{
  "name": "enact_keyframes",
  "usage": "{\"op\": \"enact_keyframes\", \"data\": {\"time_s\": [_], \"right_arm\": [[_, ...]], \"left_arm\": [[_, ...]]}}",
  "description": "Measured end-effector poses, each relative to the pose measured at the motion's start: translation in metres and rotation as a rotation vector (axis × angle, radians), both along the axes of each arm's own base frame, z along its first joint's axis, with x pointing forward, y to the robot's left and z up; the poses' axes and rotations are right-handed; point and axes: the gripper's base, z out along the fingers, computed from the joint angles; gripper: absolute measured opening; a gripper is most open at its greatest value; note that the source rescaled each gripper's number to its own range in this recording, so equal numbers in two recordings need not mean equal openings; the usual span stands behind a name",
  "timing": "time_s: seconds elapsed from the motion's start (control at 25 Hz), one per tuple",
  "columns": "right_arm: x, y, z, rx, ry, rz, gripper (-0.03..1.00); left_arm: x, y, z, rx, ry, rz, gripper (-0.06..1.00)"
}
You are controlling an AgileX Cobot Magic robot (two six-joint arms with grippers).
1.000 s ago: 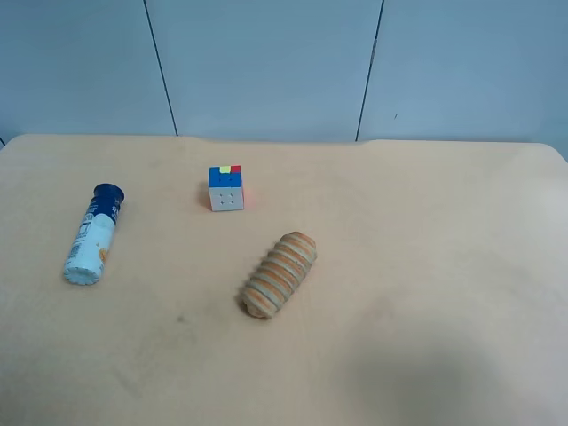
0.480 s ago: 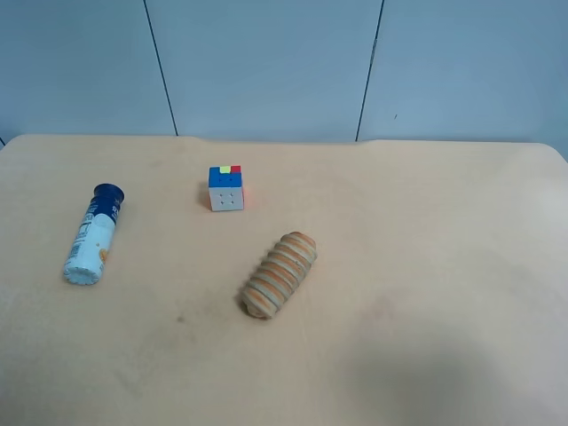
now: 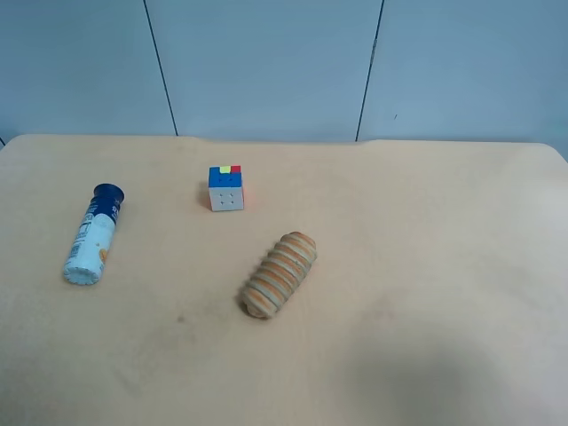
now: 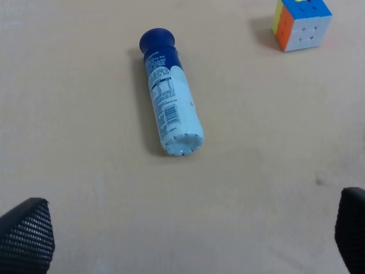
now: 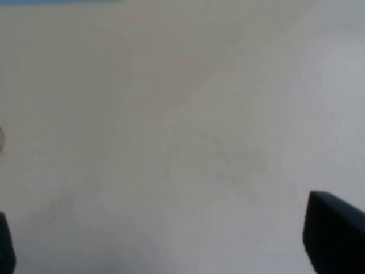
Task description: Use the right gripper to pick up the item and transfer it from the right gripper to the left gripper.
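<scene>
The item (image 3: 92, 234) lies on its side at the left of the table in the exterior high view, dark blue cap pointing to the back. It also shows in the left wrist view (image 4: 170, 114), lying flat some way ahead of the left gripper (image 4: 188, 234). That gripper is open and empty, with only its two black fingertips (image 4: 25, 235) showing at the frame's corners. The right gripper (image 5: 171, 245) is open and empty over bare table, its fingertips (image 5: 333, 237) at the frame's edges. The item is out of the right wrist view. Neither arm shows in the exterior high view.
A small colourful puzzle cube (image 3: 225, 187) stands behind the table's middle and also shows in the left wrist view (image 4: 301, 24). A ribbed tan-and-orange roll (image 3: 279, 274) lies near the centre. The beige table (image 3: 426, 266) ends at a blue-grey wall behind.
</scene>
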Motion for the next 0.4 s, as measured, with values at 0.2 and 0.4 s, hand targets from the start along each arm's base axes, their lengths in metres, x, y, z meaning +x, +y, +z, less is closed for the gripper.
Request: {"op": "enact_keyframes", "data": {"time_s": [0.2, 0.4], "right_arm": [[0.0, 0.0, 0.0, 0.0, 0.0, 0.0, 1.0], [0.0, 0.0, 0.0, 0.0, 0.0, 0.0, 1.0]], "left_arm": [[0.0, 0.0, 0.0, 0.0, 0.0, 0.0, 1.0], [0.0, 0.0, 0.0, 0.0, 0.0, 0.0, 1.0]]}}
